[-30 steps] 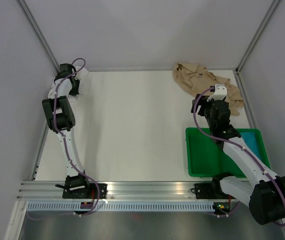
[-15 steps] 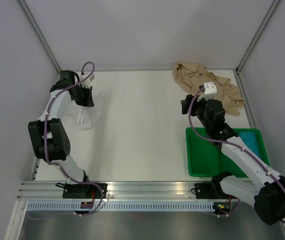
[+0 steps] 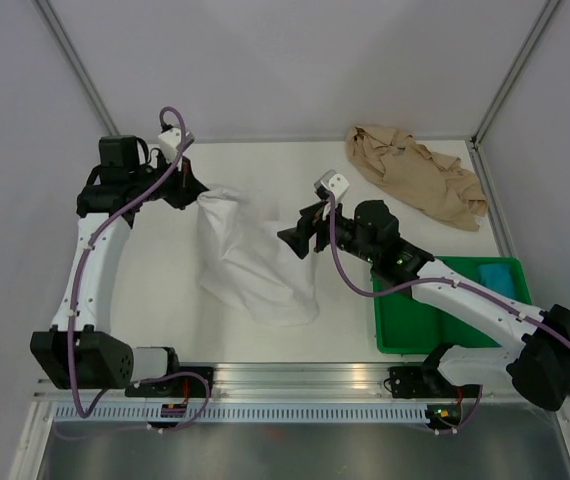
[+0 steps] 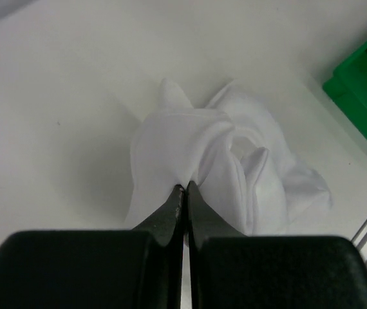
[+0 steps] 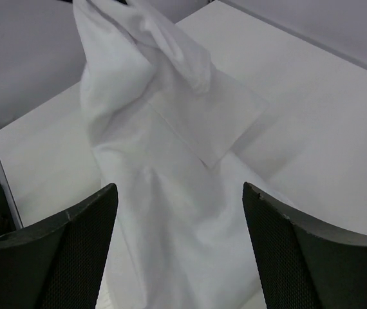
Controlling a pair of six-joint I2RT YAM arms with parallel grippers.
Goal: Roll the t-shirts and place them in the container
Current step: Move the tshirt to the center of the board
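The white tabletop (image 3: 265,165) is lying pale and matte between plain grey walls (image 3: 295,60), which are closing it in on the left, far and right sides. Slanted metal posts (image 3: 75,70) are rising at the far corners. An aluminium rail (image 3: 295,378) is running along the near edge and carrying both arm bases.

The left gripper (image 3: 187,190) is reaching over the far left of the table, its jaws pressed tight on a fold of the white t-shirt (image 3: 250,255). The cloth is hanging from that pinch and spreading down onto the surface left of centre (the lower part is lying flat, loosely creased). From the left wrist, the fingertips (image 4: 185,188) are meeting on the bunched white fabric (image 4: 203,154).

The right gripper (image 3: 300,235) is standing wide open just beside the shirt's right edge, gripping nothing; whether it is touching the cloth I cannot tell.

The tan t-shirt (image 3: 415,175) is lying crumpled in the far right corner. A green tray (image 3: 415,325) is sitting at the near right, under the right arm.
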